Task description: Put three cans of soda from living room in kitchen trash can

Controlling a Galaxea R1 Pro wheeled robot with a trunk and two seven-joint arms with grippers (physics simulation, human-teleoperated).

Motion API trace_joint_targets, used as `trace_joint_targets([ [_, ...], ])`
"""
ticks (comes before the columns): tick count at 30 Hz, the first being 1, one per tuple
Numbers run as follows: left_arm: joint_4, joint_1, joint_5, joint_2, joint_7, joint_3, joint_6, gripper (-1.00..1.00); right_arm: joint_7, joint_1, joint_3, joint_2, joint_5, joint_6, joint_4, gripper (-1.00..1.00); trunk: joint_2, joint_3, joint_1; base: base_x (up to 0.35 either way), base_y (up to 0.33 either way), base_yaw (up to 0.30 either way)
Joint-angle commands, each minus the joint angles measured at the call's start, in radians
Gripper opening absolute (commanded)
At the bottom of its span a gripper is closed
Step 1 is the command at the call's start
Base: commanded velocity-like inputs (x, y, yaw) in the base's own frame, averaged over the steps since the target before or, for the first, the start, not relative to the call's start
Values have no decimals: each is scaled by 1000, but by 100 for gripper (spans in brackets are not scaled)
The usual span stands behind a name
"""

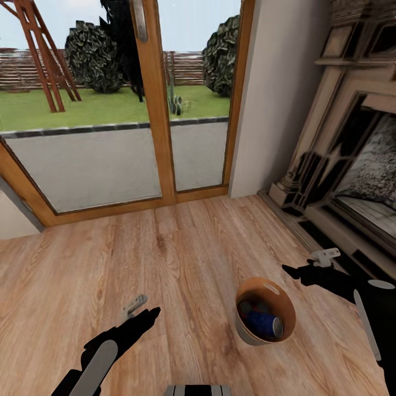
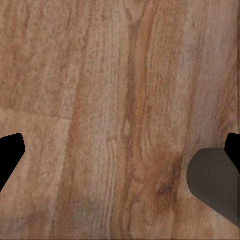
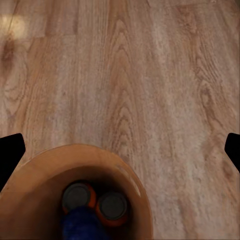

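The trash can [image 1: 265,311], pale grey outside and brown inside, stands on the plank floor of the living room. A dark blue can of soda [image 1: 264,324] lies in it. The right wrist view looks down into the trash can [image 3: 35,185] at two orange cans [image 3: 77,196] [image 3: 113,206] with grey tops and the blue can [image 3: 82,225]. My right gripper [image 1: 290,270] hovers just right of the rim, open and empty [image 3: 120,150]. My left gripper [image 1: 151,314] hangs open over bare floor [image 2: 120,150], well left of the trash can.
Wood-framed glass doors [image 1: 154,110] to a garden fill the far side. A fireplace surround [image 1: 341,165] and its hearth step run along the right. A pale wall [image 1: 275,93] stands between them. Plank floor [image 1: 165,258] stretches from the doors to the trash can.
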Motion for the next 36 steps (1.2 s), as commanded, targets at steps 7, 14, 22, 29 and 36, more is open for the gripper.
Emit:
trace_joint_targets([
  [7, 16, 0, 1, 5, 0, 10, 1, 100, 7, 25, -2, 0, 0, -45, 0, 100, 2, 27, -3, 0, 0, 0],
  [14, 69, -2, 5, 10, -13, 15, 1, 100, 6, 28, -2, 2, -2, -87, 0, 100, 3, 54, -6, 0, 0, 0],
  [22, 138, -12, 7, 11, -15, 17, 1, 100, 8, 48, -42, 3, -84, -100, 1, 100, 5, 85, -10, 0, 0, 0],
  [29, 188, -24, 10, 12, -19, 17, 0, 100, 1, 103, -83, 54, -100, -319, 1, 100, 7, 112, -13, 0, 0, 0],
  [36, 230, -39, 11, 6, -19, 18, -2, 100, 7, 109, -178, 68, -105, -350, 0, 100, 8, 139, -16, 0, 0, 0],
])
